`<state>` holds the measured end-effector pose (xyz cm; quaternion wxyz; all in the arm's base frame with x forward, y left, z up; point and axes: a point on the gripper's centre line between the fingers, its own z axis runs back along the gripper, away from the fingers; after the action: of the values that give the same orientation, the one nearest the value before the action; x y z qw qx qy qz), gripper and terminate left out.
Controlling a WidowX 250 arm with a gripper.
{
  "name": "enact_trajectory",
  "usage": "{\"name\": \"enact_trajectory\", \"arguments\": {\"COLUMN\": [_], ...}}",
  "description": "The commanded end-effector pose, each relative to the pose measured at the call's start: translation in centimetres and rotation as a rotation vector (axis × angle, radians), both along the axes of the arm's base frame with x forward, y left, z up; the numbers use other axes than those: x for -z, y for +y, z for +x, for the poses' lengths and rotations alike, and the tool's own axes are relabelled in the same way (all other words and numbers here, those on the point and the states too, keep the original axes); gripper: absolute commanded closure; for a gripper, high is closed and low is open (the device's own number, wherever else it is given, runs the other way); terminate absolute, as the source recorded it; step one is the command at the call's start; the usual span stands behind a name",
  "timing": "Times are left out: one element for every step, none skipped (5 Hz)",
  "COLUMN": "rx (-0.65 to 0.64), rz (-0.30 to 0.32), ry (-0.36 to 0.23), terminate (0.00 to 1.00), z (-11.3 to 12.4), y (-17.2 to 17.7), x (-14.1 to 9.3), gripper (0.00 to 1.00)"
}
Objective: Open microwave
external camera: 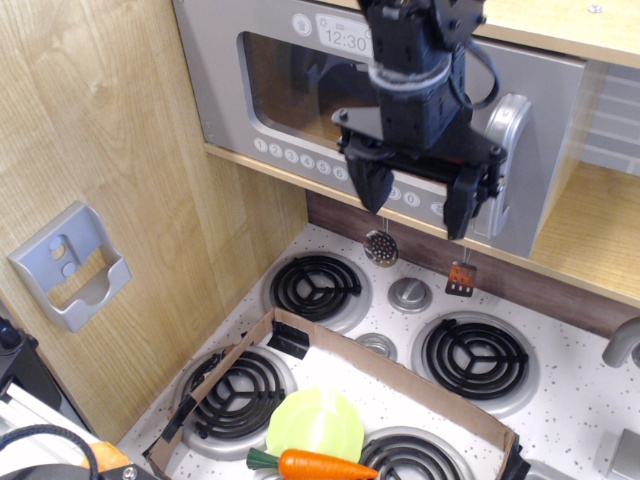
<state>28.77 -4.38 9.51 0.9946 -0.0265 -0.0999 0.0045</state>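
Arm hides part of microwave (280, 90) window and several buttons; carrot (325, 466) cut off at bottom edge.
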Motion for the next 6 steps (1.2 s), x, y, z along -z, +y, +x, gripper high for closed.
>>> {"name": "enact_trajectory", "arguments": {"rx": [0.028,0.043,0.044,0.044,0.035,0.044], "rz": [-0.004,-0.007,-0.006,-0.024,-0.009,-0.007], "ry": [-0.051,-0.045,-0.052,-0.045,-0.049,-0.044], "terminate": [0.0,0.0,0.0,0.0,0.0,0.0], "z": [2.8,3.7,4.3,4.7,4.4,4.6], "y": [-0.9,-1.2,-1.7,-2.3,-3.1,-2.8], "x": [-2.2,-2.3,-2.2,-2.3,-2.4,-2.4], "gripper": [0.0,0.0,0.0,0.0,0.0,0.0]}}
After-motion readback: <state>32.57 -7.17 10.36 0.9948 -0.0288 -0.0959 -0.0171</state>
